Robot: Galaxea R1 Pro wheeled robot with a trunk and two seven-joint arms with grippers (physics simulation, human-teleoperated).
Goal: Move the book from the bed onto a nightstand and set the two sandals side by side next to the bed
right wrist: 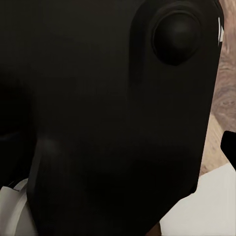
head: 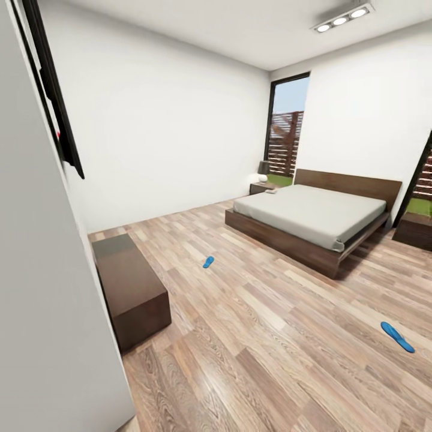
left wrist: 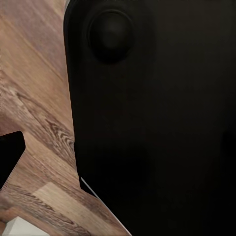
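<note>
The bed (head: 312, 219) with its grey mattress and dark wood frame stands at the far right of the bedroom. One nightstand (head: 261, 188) sits at its far side by the window, the other nightstand (head: 414, 231) at the right edge. A small flat thing (head: 271, 192) lies at the mattress's far head corner; it is too small to tell whether it is the book. One blue sandal (head: 208, 261) lies mid-floor, the other sandal (head: 397, 336) lies far apart at the near right. A dark fingertip (left wrist: 10, 157) edges the left wrist view, and a dark fingertip (right wrist: 230, 147) edges the right wrist view.
A white wall (head: 48, 312) stands close on the left, with a low dark wooden bench (head: 129, 288) against it and a black panel (head: 60, 120) mounted above. The robot's dark body (left wrist: 157, 123) blocks both wrist cameras. Wood-plank floor (head: 270, 336) stretches ahead toward the bed.
</note>
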